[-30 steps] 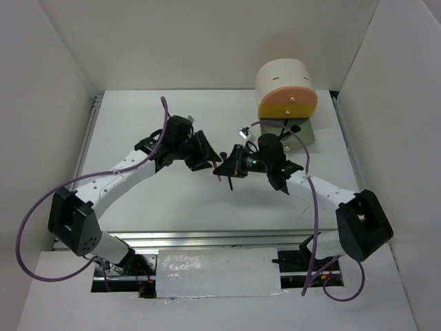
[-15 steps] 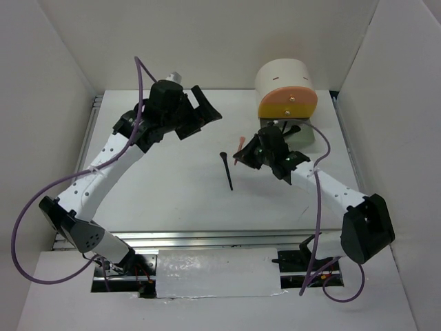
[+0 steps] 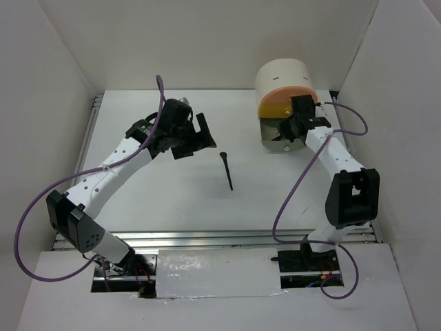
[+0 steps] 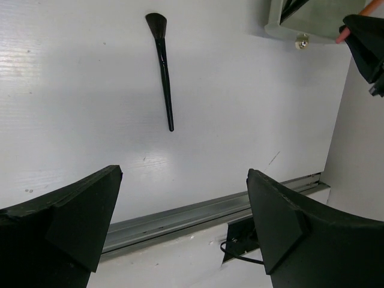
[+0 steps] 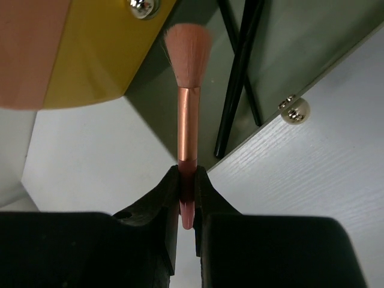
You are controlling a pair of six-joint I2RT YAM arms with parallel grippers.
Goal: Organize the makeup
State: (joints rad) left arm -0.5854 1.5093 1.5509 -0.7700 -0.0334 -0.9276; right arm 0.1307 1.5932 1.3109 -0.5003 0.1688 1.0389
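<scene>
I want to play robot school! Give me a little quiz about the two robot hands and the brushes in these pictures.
1. True or false: the left gripper is holding the black brush.
2. Pick one. What is the right gripper pinching? A: a pink brush. B: a green stick. C: nothing.
3. Fill the gap: the open drawer has thin ____ sticks in it.

Key: 1 false, because it is open and the brush lies on the table. 2 A. 3 black.
</scene>
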